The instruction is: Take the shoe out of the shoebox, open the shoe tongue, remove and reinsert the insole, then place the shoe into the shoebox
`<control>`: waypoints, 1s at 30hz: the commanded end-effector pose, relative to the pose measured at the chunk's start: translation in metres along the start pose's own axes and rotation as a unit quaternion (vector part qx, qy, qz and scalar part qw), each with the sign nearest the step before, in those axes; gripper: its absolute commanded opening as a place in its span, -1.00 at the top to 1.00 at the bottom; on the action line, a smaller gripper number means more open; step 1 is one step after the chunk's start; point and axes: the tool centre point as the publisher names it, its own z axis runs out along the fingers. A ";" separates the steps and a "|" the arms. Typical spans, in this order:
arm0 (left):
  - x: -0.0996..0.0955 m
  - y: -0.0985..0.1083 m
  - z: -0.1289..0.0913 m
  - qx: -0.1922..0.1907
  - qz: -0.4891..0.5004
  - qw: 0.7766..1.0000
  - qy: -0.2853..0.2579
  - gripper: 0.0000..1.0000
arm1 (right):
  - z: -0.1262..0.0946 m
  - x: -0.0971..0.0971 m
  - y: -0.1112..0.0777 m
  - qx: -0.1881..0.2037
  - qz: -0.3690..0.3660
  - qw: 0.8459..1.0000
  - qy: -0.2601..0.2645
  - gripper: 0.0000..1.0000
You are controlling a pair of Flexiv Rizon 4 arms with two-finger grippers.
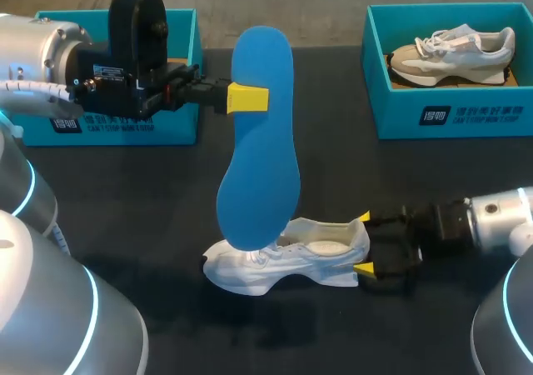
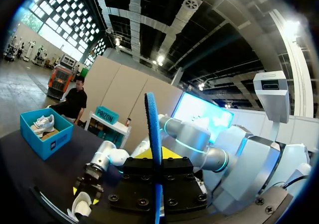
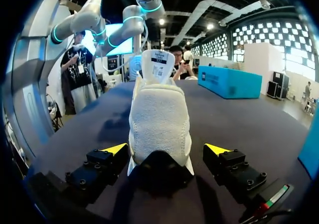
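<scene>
Above the table (image 1: 125,192), the left gripper (image 1: 246,97) pinched the blue insole (image 1: 260,158) near one end; the right gripper (image 1: 365,243) stood wide open around the heel of the white shoe (image 1: 291,262)

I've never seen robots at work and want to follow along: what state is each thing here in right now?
Blue insole: out of the shoe, held up over it.
White shoe: standing on its sole on the table.
Left gripper: shut on the insole.
Right gripper: open, fingers either side of the shoe's heel.
Right shoebox: open, second shoe inside.
Left shoebox: open, inside hidden by the arm.
</scene>
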 end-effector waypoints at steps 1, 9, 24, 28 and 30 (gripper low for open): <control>0.000 0.000 0.001 0.001 0.000 1.000 0.000 1.00 | -0.018 0.003 0.014 0.062 0.000 0.998 -0.006 -1.00; 0.000 0.000 0.001 0.001 0.000 1.000 0.000 1.00 | -0.034 0.003 0.026 0.173 -0.009 0.985 -0.026 -1.00; 0.000 0.000 0.001 0.001 0.000 1.000 0.000 1.00 | -0.030 0.012 0.045 0.367 -0.031 0.926 -0.078 -1.00; 0.000 0.000 0.001 0.001 0.000 1.000 0.000 1.00 | -0.026 0.014 0.047 0.399 -0.036 0.913 -0.078 -1.00; 0.000 0.000 0.001 0.001 0.000 1.000 0.000 1.00 | -0.024 0.014 0.048 0.406 -0.039 0.910 -0.077 -1.00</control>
